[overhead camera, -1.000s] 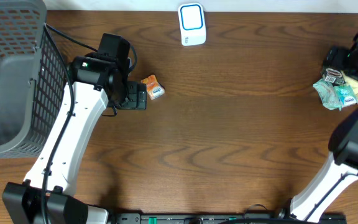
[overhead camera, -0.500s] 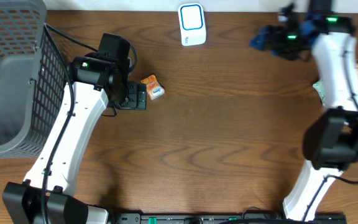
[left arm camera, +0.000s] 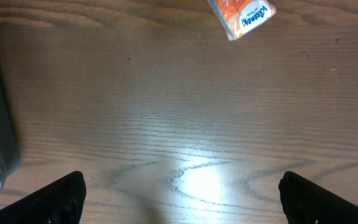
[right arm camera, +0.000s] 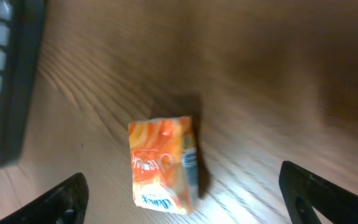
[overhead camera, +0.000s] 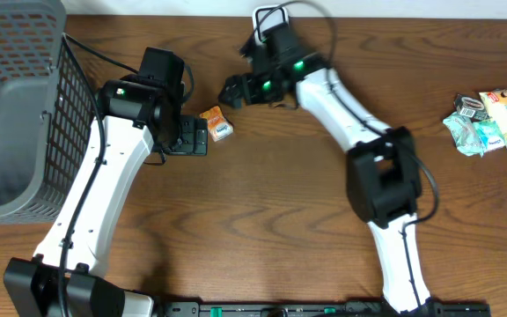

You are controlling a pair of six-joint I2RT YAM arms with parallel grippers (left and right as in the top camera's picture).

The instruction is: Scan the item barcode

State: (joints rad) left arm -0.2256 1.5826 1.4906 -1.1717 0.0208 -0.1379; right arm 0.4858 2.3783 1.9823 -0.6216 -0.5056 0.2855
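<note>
The orange packet (right arm camera: 162,165) lies flat on the tabletop (right arm camera: 278,93), just ahead of the right pincer (overhead camera: 232,92), whose jaws are spread and empty. Its long axis runs straight away from that pincer. The left pincer (left arm camera: 182,202) gapes empty too, with the packet ahead of it, tilted and cut off by the frame edge. The print is legible.

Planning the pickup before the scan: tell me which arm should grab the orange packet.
Right, probably. Its wrist view shows the orange packet lying nearly centred between the fingertips of the open right pincer. The left pincer is open too, but the packet sits off at the top edge of its view.
</note>
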